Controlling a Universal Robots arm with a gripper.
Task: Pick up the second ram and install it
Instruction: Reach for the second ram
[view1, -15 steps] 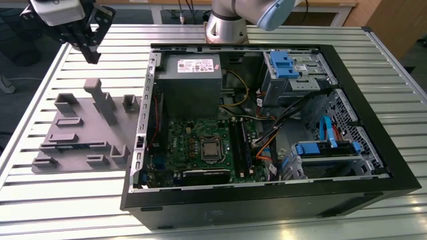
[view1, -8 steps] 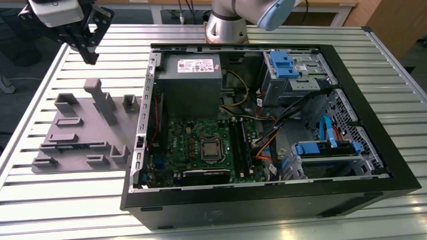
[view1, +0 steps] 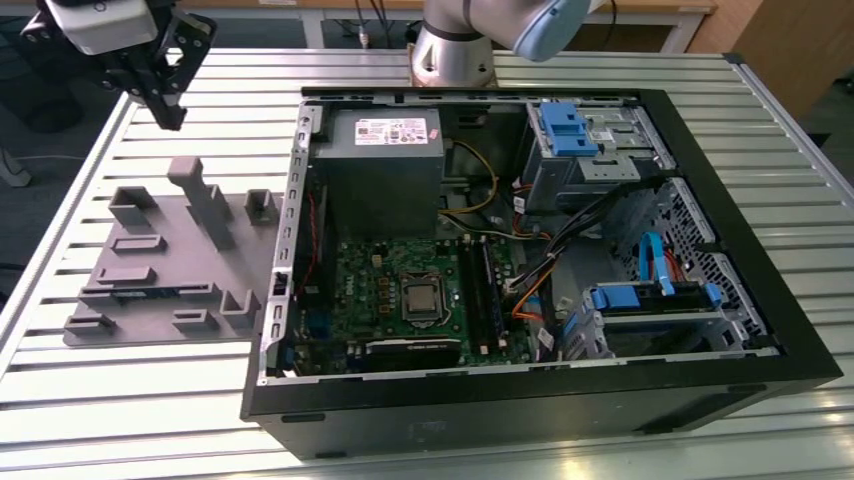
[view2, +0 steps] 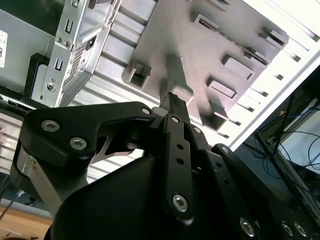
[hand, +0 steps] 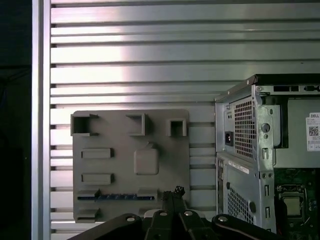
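holder (hand: 130, 165): in the first wrist view, one edge was covered by the gripper (hand: 172, 192).
second ram (hand: 115, 198): only a thin blue edge showed in the holder's slot; its chips were hidden.
arm (view1: 461, 40): cut off at the exterior view's upper edge.
computer case (hand: 260, 150): cut off by the first wrist view's edge.

One computer case (view1: 534, 395), one grey tray (view1: 171, 262) (one blue ram (hand: 115, 198)).

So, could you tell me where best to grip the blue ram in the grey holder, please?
Probably mid-length on its long upper edge, from straight above: the second ram sits on edge in a slot of the grey holder, leaving only that edge exposed.
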